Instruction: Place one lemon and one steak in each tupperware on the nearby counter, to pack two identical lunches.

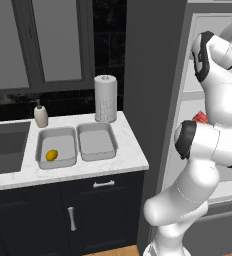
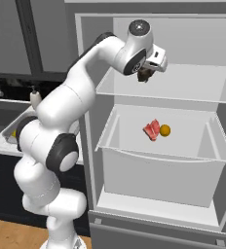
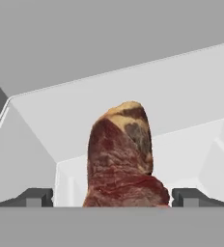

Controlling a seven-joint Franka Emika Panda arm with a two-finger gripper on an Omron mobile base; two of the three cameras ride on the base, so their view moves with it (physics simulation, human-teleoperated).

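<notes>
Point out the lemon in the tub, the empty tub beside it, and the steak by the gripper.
lemon [image 1: 51, 155], left base view, its middle.
empty tub [image 1: 96, 141], left base view, bare floor.
steak [image 3: 123, 164], hand view, its red face.

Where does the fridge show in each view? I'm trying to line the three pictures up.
Left base view: the fridge runs down the right edge, partly behind the white arm.
Right base view: centre and right, with a shelf above a drawer.
Hand view: its pale inner walls lie behind the dark steak.
Shared landmark: the red steak in the drawer, in both base views.
</notes>
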